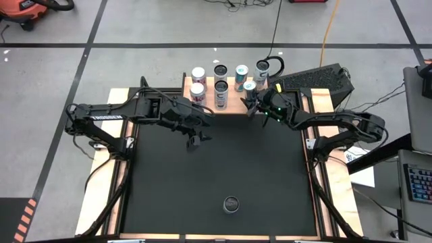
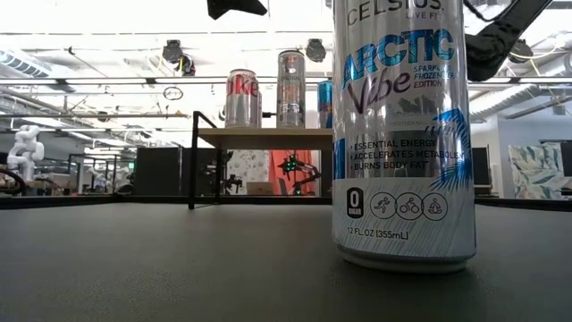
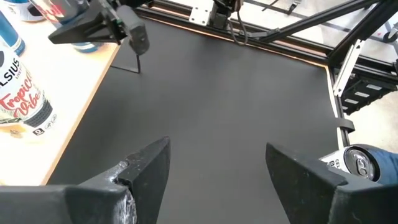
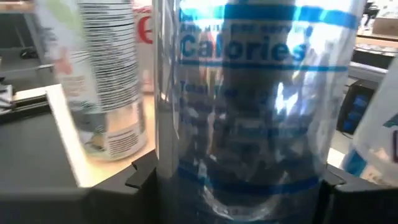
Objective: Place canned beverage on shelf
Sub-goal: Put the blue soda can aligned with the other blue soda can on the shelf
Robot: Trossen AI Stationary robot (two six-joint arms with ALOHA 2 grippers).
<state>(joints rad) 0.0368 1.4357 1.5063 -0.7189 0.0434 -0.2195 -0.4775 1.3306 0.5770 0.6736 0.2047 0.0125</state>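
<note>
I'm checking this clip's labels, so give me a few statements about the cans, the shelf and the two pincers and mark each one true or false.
1. One can stands alone on the black mat, near its front edge. True.
2. The left pincer holds a can. False: it is open and empty over the mat.
3. The right pincer is shut on a can at the shelf. True.
4. The shelf is bare. False: several cans stand on it.
5. The lone can on the mat lies on its side. False: it stands upright.
</note>
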